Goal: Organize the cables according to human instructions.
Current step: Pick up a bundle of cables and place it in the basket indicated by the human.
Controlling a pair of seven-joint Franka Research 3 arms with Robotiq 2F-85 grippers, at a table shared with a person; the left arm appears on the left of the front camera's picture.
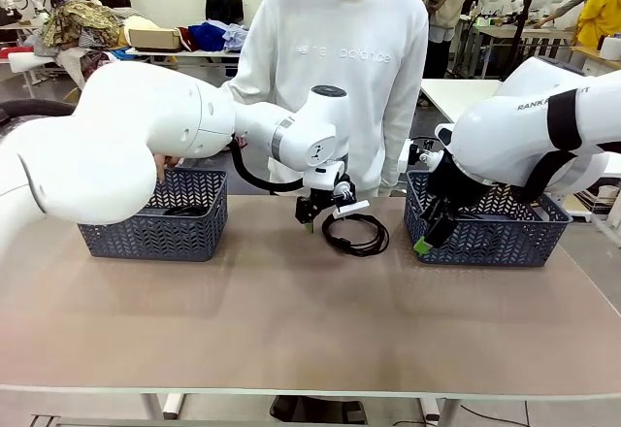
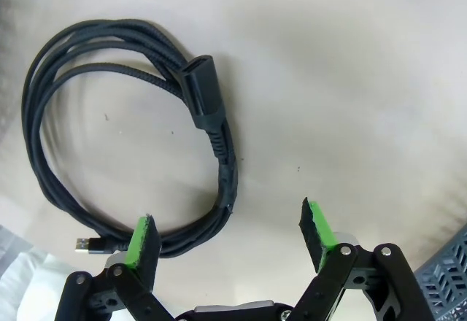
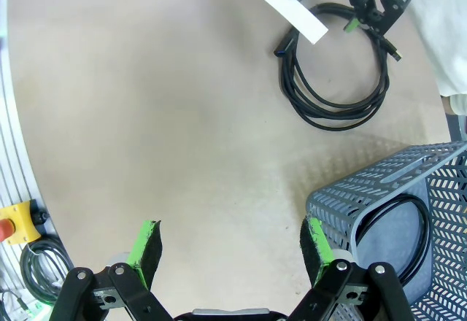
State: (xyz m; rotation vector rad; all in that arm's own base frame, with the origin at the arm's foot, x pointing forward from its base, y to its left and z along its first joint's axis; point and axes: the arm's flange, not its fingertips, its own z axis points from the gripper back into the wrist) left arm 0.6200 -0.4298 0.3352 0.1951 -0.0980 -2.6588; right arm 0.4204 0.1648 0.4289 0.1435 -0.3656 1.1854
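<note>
A black cord (image 1: 355,234) lies on the tan desk (image 1: 291,320) near its middle, between two blue-grey baskets. It is wound into a round coil of several loops. In the left wrist view the cord (image 2: 95,146) has a woven, braided jacket; a chunky black plug (image 2: 204,95) lies across the loops on one side, and a small metal-tipped connector (image 2: 86,244) pokes out at the coil's lower edge.

The left tool (image 1: 312,215) hangs just above the desk at the coil's far-left edge, its green pads spread with nothing between them. In its own view the left tool (image 2: 230,237) has one pad right over the coil's strands.

The right tool (image 1: 427,238) sits at the front corner of the right basket (image 1: 505,238), also spread and empty. In its wrist view another coiled cord (image 3: 398,226) lies inside that basket. The left basket (image 1: 155,223) holds something dark. A person in a white sweatshirt (image 1: 335,58) stands at the far side.
</note>
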